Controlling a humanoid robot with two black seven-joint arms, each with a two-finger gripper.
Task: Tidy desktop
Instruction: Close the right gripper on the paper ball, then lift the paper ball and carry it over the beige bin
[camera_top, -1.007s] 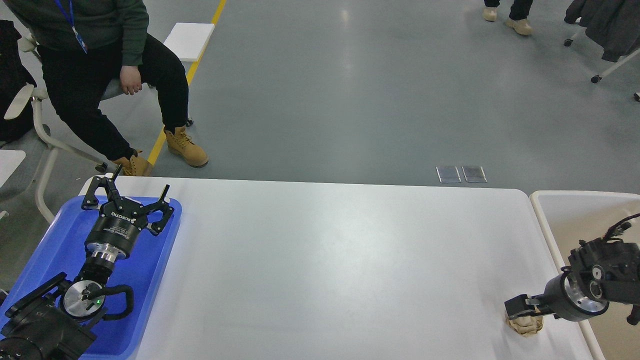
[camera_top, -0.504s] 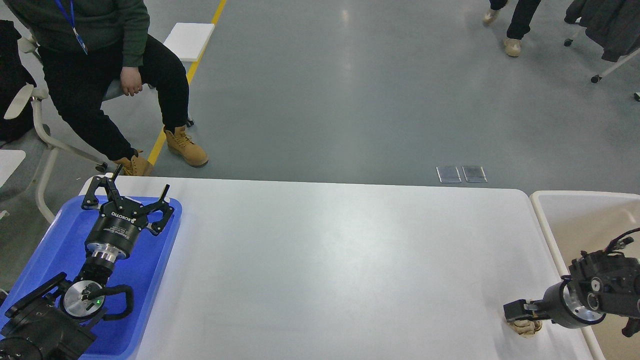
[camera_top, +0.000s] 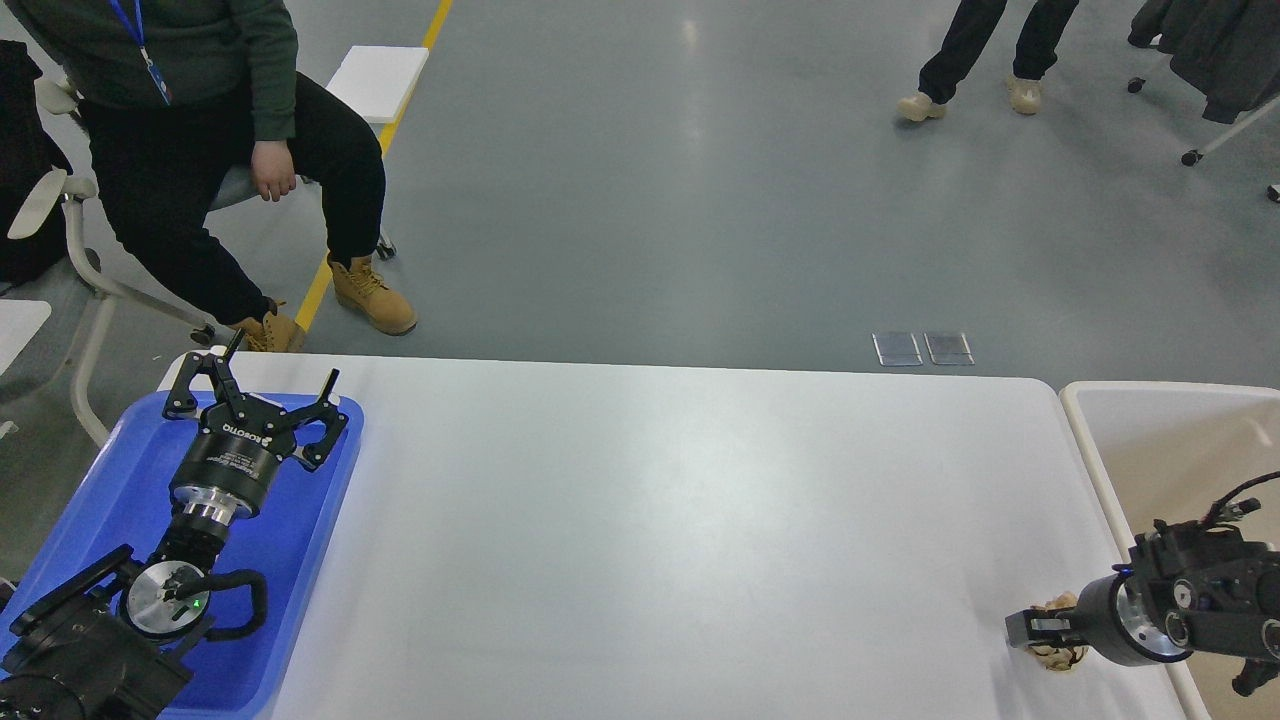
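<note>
The desktop (camera_top: 650, 520) is a wide white tabletop with rounded corners. A crumpled tan paper ball (camera_top: 1058, 655) lies on it near the front right corner. My right gripper (camera_top: 1035, 632) is low over the ball and pressed against it, with paper showing above and below its dark fingers. I cannot tell its two fingers apart. My left gripper (camera_top: 270, 380) is open and empty, held over the far end of the blue tray (camera_top: 100, 500) at the left.
A beige bin with a cream rim (camera_top: 1090, 470) stands just right of the desktop. A seated person (camera_top: 200, 150) with tan boots is beyond the far left corner. Another person walks on the floor at the far right.
My right gripper has sunk lower and a little towards me, down onto the paper ball, which now shows on both sides of the fingers. My left arm has not moved. The far person has walked left.
</note>
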